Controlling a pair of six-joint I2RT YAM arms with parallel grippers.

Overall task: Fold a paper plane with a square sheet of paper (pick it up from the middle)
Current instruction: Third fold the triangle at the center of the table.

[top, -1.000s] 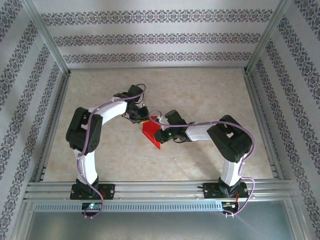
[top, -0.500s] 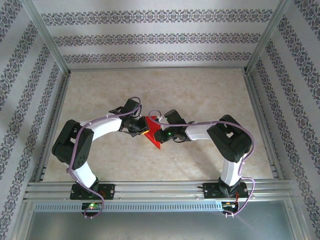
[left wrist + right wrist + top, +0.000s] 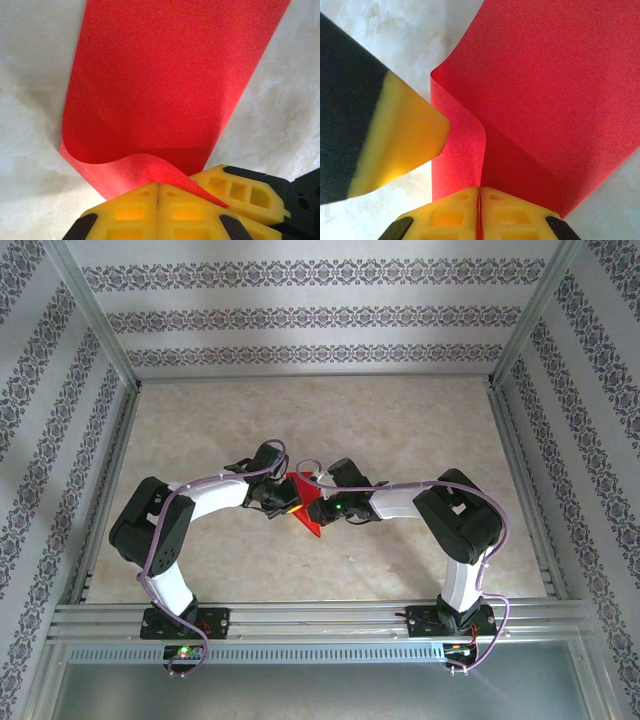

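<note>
The square sheet of paper [image 3: 311,516] is bright red and stands bent and lifted between my two grippers at the table's middle. My right gripper [image 3: 320,504] is nearly shut on it. In the right wrist view a crease of the sheet [image 3: 560,100] runs straight into the nearly closed right gripper [image 3: 480,191]. My left gripper [image 3: 284,502] is shut and presses on top of the fold. In the left wrist view a curled edge of the sheet [image 3: 165,75] meets the closed left gripper [image 3: 158,186]. Each gripper's yellow finger appears in the other's view: the right finger [image 3: 245,192] and the left finger [image 3: 395,145].
The marbled beige tabletop [image 3: 400,420] spreads around the arms. Aluminium frame rails [image 3: 320,618] run along the near edge and both sides. Patterned walls enclose the back and sides.
My left arm has moved along the sheet toward the front and its closed gripper rests on the fold. The sheet has kept about the same bent shape. The right gripper has stayed put.
</note>
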